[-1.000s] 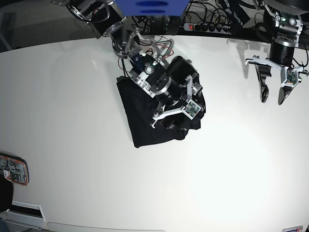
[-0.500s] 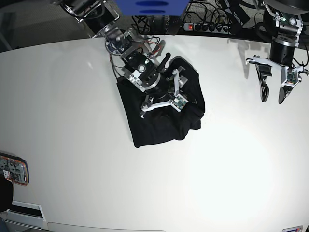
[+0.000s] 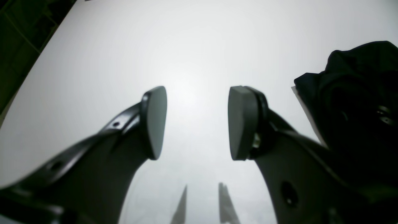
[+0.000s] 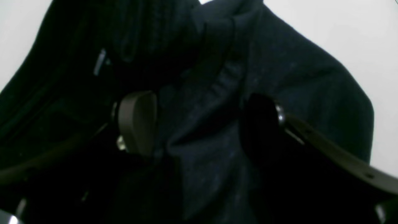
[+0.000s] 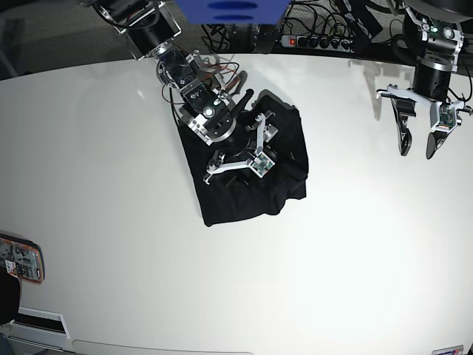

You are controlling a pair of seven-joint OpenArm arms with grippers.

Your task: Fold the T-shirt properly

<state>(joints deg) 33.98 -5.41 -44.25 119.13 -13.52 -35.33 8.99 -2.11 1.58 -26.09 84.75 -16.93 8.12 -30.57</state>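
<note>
change: our right gripper (image 5: 238, 154) has moved lower over the T-shirt's (image 5: 244, 194) middle, jaws spread, nothing held | T-shirt: bunched packet mid-surface (image 5: 111, 185) | left gripper (image 5: 416, 140): parked apart, unclenched | read: fold released, likely smoothing next

Broad white table (image 5: 355, 244), dark surroundings

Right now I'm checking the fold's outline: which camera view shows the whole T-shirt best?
The base view: the T-shirt lies whole on the table. The right wrist view shows only close-up dark folds; the left wrist view catches one bunched edge at right.
</note>
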